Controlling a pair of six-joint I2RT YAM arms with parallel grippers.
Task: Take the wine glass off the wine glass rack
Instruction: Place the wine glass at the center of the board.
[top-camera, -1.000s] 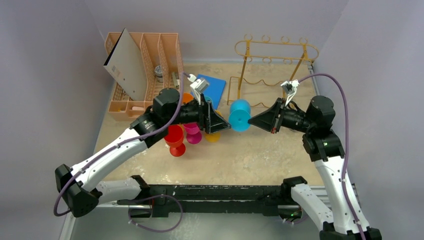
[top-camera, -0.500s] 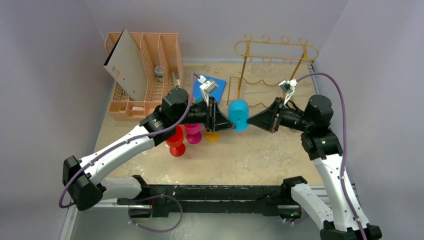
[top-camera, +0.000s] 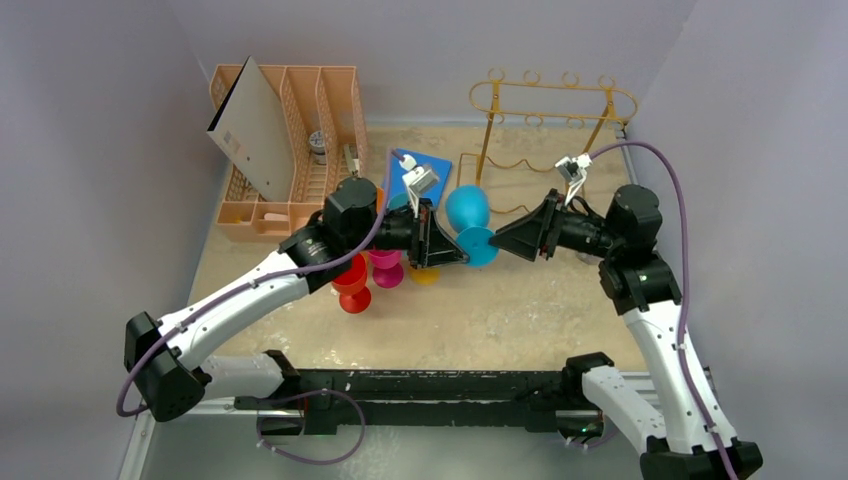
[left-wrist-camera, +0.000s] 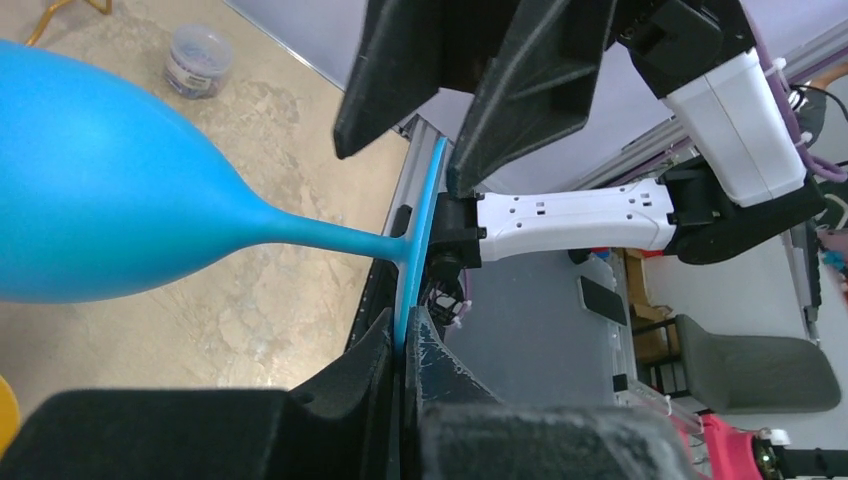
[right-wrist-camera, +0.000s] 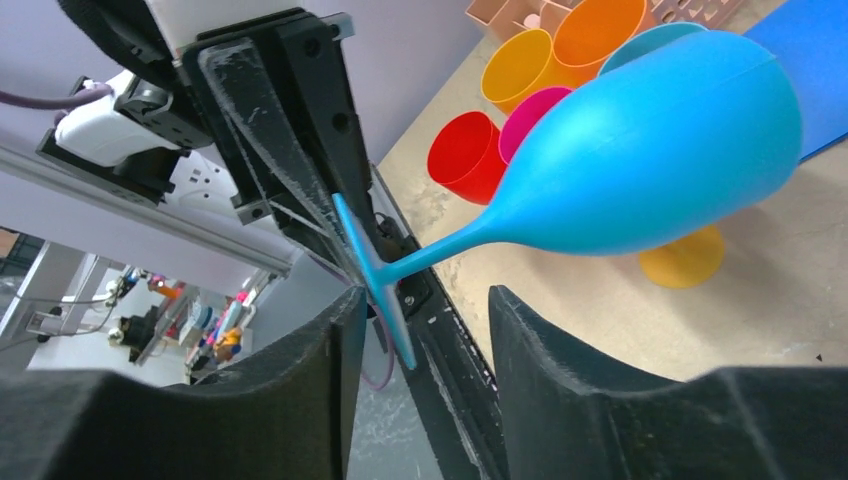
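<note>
A bright blue wine glass hangs in the air over the middle of the table, tipped onto its side. Its round bowl points toward the far side and its flat foot toward the near side.

The left gripper reaches in from the left and is clenched on the thin rim of the foot. Its wrist view shows the two black fingers pinching the edge of the blue disc, with the stem and bowl stretching away to the left. The right gripper reaches in from the right with its jaws released. In its own view, one finger sits on each side of the foot with a gap showing between them and the disc.

The wine glass rack, a tall gold wire stand, is at the far right of the table. The glass is to the near left of it and clear of its rails.

Below the left gripper stand a red cup, a magenta cup and an orange cup. A flat blue board lies just beyond them, and a peach file organizer fills the far left corner.
</note>
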